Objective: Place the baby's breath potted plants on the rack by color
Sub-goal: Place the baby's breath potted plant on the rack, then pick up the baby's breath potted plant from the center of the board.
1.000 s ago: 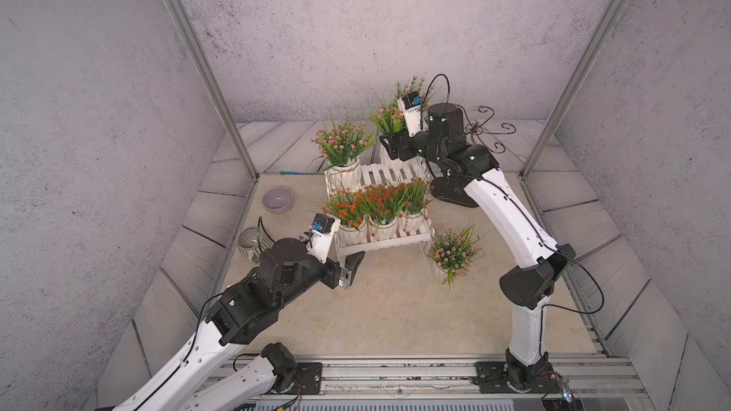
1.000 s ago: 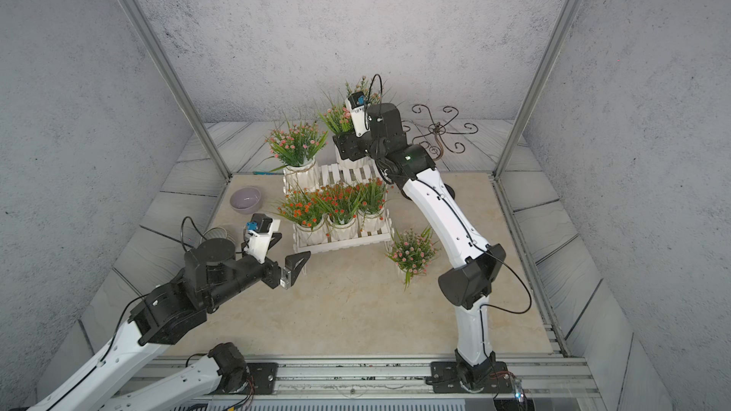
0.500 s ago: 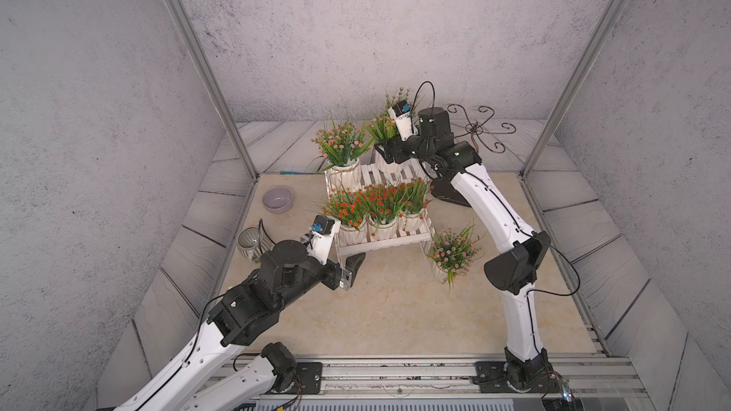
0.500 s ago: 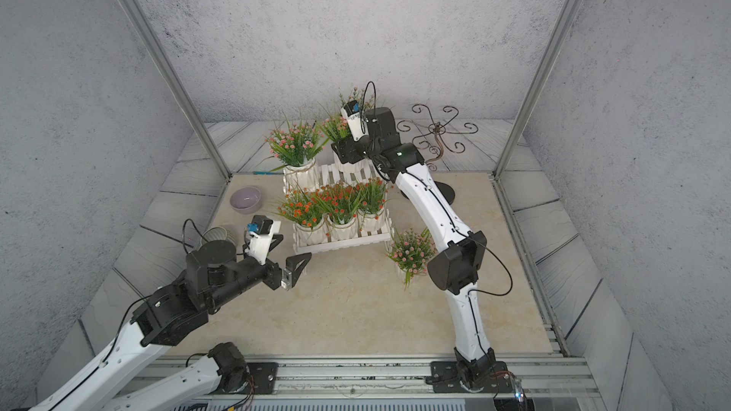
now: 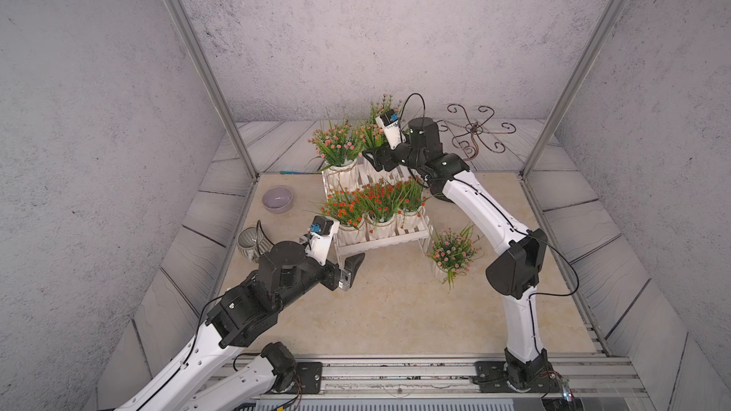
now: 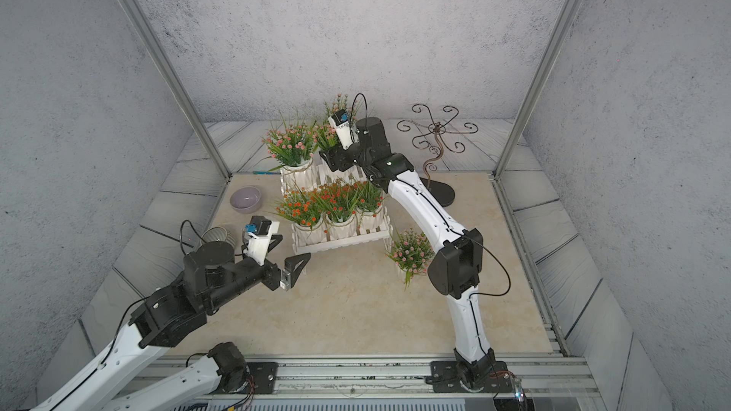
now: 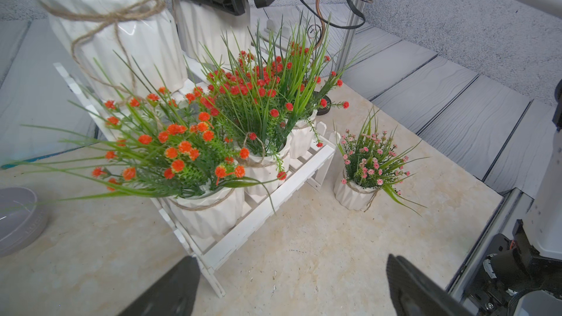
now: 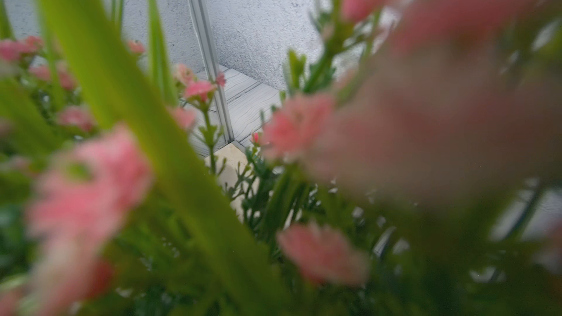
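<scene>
Two pink-flowered, white-potted baby's breath plants (image 5: 338, 144) top the white slatted rack (image 5: 379, 245); right gripper (image 5: 371, 156) pinches the 3 o'clock pot (image 7: 213, 28), best seated flat before release; left gripper (image 6: 288, 250) gapes empty.

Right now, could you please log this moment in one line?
left gripper: open, before rack | right gripper: shut on pink potted plant, upper tier | lower tier: three orange-red plants | table: loose pink plant

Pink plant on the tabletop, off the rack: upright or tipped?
Upright. The pink plant stands on its pot base, stems up, beside the rack.
</scene>
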